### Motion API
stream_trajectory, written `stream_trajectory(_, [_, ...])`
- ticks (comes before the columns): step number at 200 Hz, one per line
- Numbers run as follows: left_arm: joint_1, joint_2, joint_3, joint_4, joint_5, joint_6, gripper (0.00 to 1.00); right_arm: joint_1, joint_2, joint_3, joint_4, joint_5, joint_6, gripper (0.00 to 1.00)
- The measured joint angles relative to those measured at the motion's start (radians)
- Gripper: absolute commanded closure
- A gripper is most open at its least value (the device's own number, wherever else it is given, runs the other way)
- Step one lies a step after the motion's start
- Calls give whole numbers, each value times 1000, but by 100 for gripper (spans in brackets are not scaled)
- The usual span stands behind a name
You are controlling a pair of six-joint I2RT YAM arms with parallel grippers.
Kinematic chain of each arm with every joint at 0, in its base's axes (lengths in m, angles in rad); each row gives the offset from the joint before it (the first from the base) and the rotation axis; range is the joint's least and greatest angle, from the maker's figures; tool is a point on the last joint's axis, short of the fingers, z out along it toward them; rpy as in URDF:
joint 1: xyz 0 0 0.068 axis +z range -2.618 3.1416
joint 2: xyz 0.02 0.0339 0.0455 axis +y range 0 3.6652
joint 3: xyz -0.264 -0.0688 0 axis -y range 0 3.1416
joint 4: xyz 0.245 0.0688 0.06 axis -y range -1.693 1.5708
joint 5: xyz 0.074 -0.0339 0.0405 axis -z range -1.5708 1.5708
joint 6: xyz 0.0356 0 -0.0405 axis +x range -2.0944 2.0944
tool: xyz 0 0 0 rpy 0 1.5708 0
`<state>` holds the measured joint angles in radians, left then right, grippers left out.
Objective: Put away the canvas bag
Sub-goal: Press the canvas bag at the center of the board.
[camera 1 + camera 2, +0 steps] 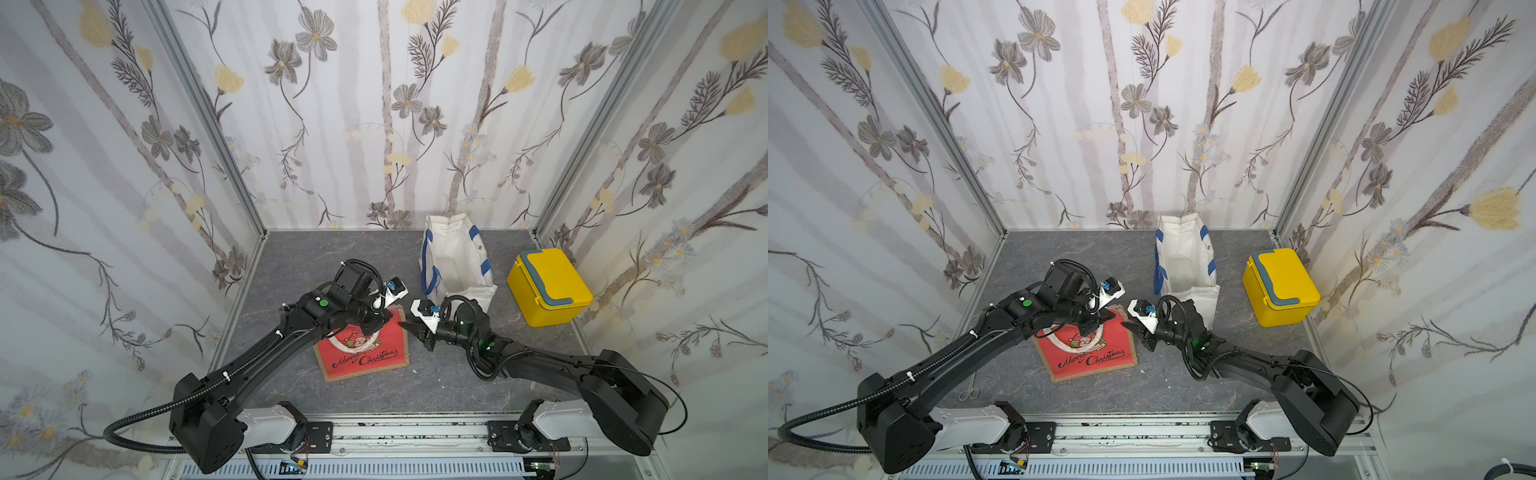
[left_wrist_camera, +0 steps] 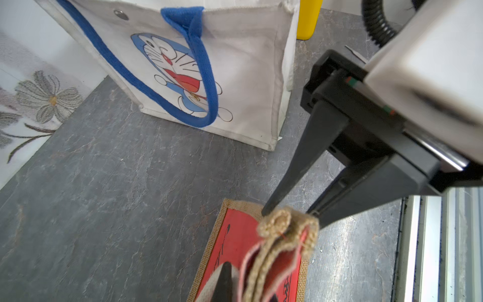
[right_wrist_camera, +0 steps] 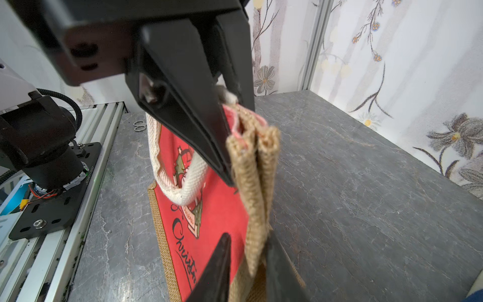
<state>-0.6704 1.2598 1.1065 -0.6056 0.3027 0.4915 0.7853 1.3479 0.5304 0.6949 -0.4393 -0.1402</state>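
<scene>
"Grey stone-pattern table (image 1: 291,257): largest item, carries everything. Next down?"

"White tote (image 1: 453,249), blue handles, standing at the back, mouth open upward. Then the red bag (image 1: 365,357), jute-edged, Christmas lettering. I take it for the one to be put away, since both pincers are at it."

"Position?"

"In front of the tote and to the robot's left of it, near but apart. It sits slanted, with the bottom edge on the table toward the robot and the top edge lifted at the far end. The long axis runs from left to right across the robot's front, and the raised end is the end nearest the tote."

"Yellow box (image 1: 552,286)?"

"Lid on, far right, well apart from the red bag."

"Pincers?"

"Left pincer (image 3: 239,130): closed tight on the folded top edge, holding it up. The cream handle (image 3: 183,193) loops below. Right pincer (image 2: 288,214): jaws partly apart, one on each side of the jute side seam at the upper corner. Whether they press it, I cannot tell."

"Which arm is nearer the tote?"

"The right, by my judgement. The tote stands just beyond its wrist. The carry would go back and rightward, up over the rim."

"Smallest?"

"Scissors (image 1: 970,390), by the left arm's base."
</scene>
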Motion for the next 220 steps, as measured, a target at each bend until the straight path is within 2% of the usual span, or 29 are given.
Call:
stream_trajectory(8, [1,-14,-3,-3,-9,-2,64,0,7,0,2,0,0,68])
stream_trajectory(24, [1,-44,-3,0,-15,-6,43,1,18,1,2,0,0,80])
stream_trajectory(39, [2,-58,3,-3,-22,-14,27,1,21,2,2,0,2,94])
stream_trajectory(59, [3,-69,30,-12,-29,-18,13,1,21,2,5,0,8,95])
stream_trajectory(73, [3,-76,55,-15,-30,-19,6,1,19,2,5,-1,8,92])
stream_trajectory(95, [-9,-68,99,-27,-38,-20,6,1,14,2,5,-4,8,91])
stream_trajectory(130, [-33,30,138,-69,-47,-5,6,1,7,-14,27,-11,18,89])
stream_trajectory(151, [-32,61,133,-88,-48,2,13,1,7,-25,47,-20,31,89])
stream_trajectory(166, [-33,72,116,-86,-46,5,24,1,8,-28,58,-26,37,88])
stream_trajectory(176, [-33,79,97,-86,-46,8,33,1,12,-29,67,-30,47,86])
stream_trajectory(192, [-33,90,73,-85,-46,12,58,4,23,-30,90,-37,54,83])
stream_trajectory(204, [-33,92,68,-79,-45,16,71,8,32,-32,100,-40,60,75])
stream_trajectory(220, [-33,83,67,-78,-42,16,92,11,43,-38,110,-41,72,51])
